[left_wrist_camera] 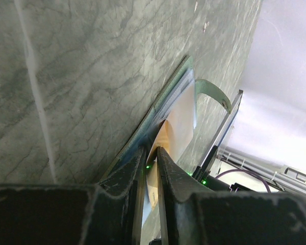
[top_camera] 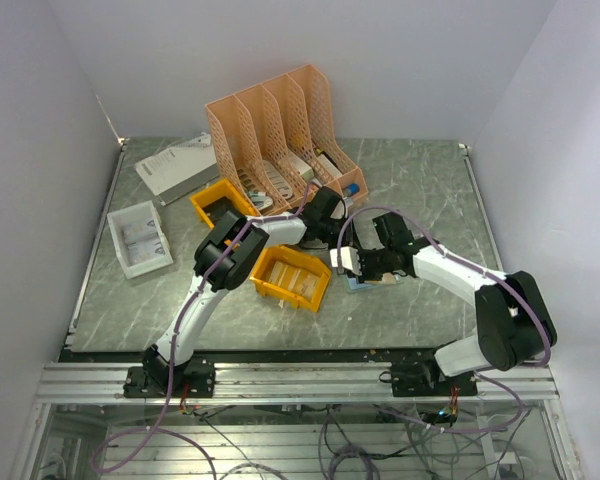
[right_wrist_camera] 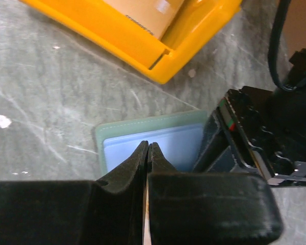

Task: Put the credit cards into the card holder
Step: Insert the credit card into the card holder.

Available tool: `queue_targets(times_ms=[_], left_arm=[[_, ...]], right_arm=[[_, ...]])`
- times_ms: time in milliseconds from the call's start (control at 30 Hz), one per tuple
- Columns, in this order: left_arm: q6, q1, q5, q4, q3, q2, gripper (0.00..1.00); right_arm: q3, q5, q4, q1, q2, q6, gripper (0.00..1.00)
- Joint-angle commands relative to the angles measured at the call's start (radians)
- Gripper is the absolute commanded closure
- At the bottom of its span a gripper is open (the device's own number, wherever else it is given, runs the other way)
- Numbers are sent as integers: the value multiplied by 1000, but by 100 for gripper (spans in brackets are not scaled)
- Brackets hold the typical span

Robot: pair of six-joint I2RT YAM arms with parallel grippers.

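First, on the left, the left arm reaches over the table [top_camera: 425, 195] toward its middle. It passes a yellow bin [top_camera: 292, 277] that lies just to the left of the card holder [right_wrist_camera: 173, 143].

The left gripper [left_wrist_camera: 152, 153] has its jaws nearly together, with only a thin slot between them. A tan card [left_wrist_camera: 177, 122] fills that slot. Both fingers press on the card's near end, and the card lies mostly flat, lifted at the fingers. Its far end leans down onto the light blue inner face of the holder. From this wrist camera I cannot tell whether that end has gone under a pocket lip or only rests on the surface.

The holder lies open and flat on the marble-patterned tabletop. Its grey-green rim frames the blue lining, and it sits beneath the two grippers. One corner of the yellow bin comes close to its far edge without touching.

On the right, the right gripper [right_wrist_camera: 147, 148] has its jaws fully closed, fingertip against fingertip. The tips point down over the blue lining, close to the holder's green edge. They are at or just above the surface, and the pictures do not settle whether they touch it. A pale sliver shows low in the seam between the fingers, but it is too thin to say whether it is a card. The black body of the left gripper sits just to the right of these fingers, over the holder's other side.
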Motion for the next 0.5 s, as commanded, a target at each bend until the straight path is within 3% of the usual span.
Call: queue_targets(times_ms=[0, 467], left_arm=[[3, -8, 17, -26, -27, 33, 75], [5, -6, 17, -27, -27, 35, 74]], right_arm=[[6, 118, 85, 29, 23, 51, 100], [68, 247, -35, 38, 75, -16, 100]])
